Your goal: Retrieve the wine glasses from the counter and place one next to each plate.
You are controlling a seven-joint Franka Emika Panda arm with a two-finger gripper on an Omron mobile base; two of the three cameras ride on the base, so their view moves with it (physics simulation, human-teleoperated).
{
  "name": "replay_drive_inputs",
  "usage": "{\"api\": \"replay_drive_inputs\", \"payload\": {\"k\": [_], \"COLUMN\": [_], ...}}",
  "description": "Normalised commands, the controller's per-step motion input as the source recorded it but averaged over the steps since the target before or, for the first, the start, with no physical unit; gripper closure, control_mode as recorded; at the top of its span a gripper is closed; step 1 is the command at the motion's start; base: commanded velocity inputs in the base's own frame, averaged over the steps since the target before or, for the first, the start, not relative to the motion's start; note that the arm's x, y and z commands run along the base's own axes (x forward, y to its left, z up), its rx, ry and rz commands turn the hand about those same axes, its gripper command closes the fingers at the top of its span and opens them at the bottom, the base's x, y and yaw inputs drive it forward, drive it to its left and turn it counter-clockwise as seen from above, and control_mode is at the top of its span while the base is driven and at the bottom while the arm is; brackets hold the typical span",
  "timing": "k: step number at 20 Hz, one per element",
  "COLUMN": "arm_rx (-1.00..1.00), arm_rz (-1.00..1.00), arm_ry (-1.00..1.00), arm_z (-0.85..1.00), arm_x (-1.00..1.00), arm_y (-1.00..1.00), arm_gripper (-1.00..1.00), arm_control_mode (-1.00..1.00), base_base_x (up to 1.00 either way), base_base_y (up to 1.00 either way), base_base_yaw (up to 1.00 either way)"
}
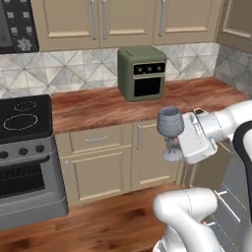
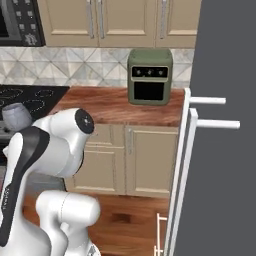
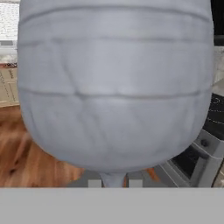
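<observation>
One translucent blue-grey stemmed wine glass is clamped by its stem in the pincer, carried upright above the floor, off the reddish-brown wood surface. Placement beside a plate remains. Beyond the pincer stand a green toaster oven and a black stove.

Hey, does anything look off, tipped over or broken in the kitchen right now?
Nothing stands out. The glass is upright and whole, held by its stem in the gripper, out in front of the counter. The toaster oven sits square on the counter.
</observation>
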Motion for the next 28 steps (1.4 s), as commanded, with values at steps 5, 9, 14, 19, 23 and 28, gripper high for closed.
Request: {"api": "replay_drive_inputs", "payload": {"k": [5,9,14,19,23,28], "arm_rx": [0.0,0.0,0.0,0.0,0.0,0.0], "arm_rz": [0.0,0.0,0.0,0.0,0.0,0.0], "arm_ry": [0.0,0.0,0.0,0.0,0.0,0.0], "arm_z": [0.0,0.0,0.0,0.0,0.0,0.0], "arm_x": [0.0,0.0,0.0,0.0,0.0,0.0], "arm_y": [0.0,0.0,0.0,0.0,0.0,0.0], "arm_gripper": [1.0,1.0,1.0,1.0,1.0,1.0], "arm_control_mode": [1.0,1.0,1.0,1.0,1.0,1.0], "base_base_x": [-1.0,-1.0,-1.0,-1.0,-1.0,-1.0], "base_base_y": [0.47,0.32,0.3,0.13,0.07,0.01], "base_base_yaw": [0.01,0.0,0.0,0.0,0.0,0.0]}}
